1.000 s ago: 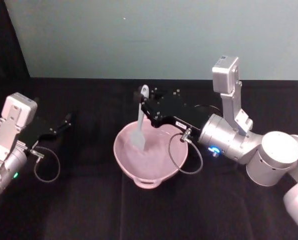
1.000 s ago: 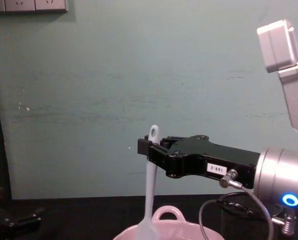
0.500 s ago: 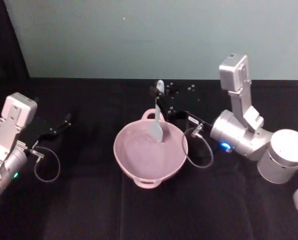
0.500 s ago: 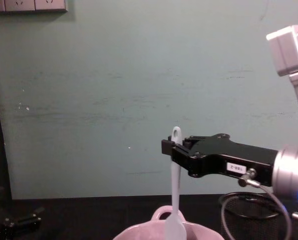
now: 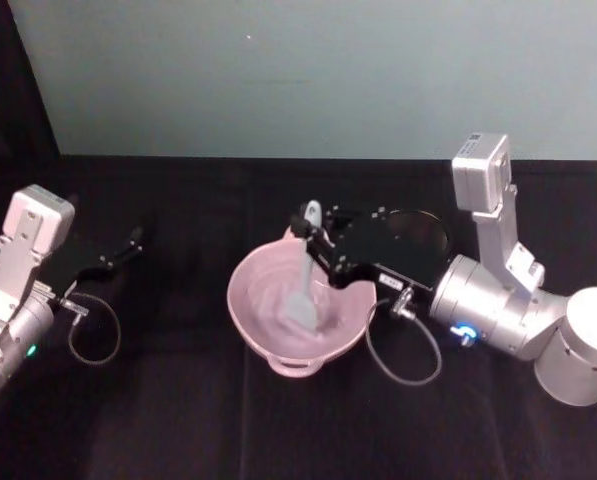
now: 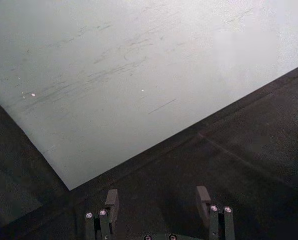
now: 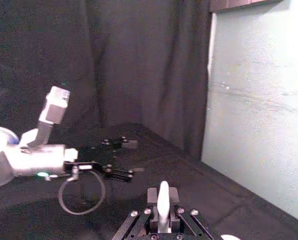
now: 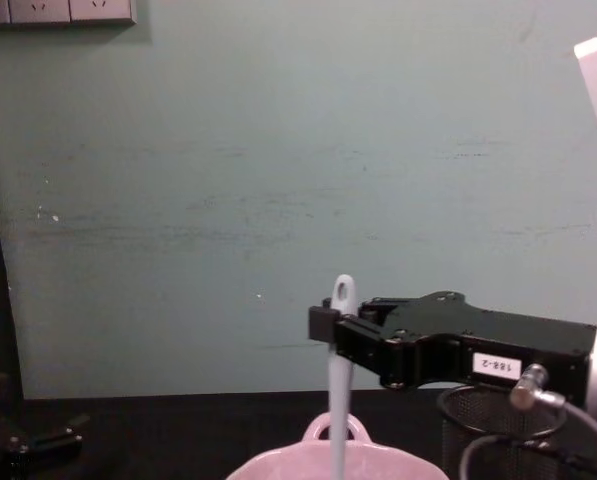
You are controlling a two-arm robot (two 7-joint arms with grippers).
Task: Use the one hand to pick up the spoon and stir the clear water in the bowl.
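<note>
Black right hand (image 5: 309,232) | clamps spoon (image 5: 305,270) | blade in bowl (image 5: 256,292) | left hand (image 5: 133,242) parked

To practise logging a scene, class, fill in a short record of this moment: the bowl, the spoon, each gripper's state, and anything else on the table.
Bowl: pink, on the black table
Spoon: near upright, blade down inside the bowl
Right gripper: shut on the spoon's handle near its top, above the bowl
Left gripper: open, empty, parked at the table's left
Mesh cup: black, right of the bowl, partly hidden by the right gripper
</note>
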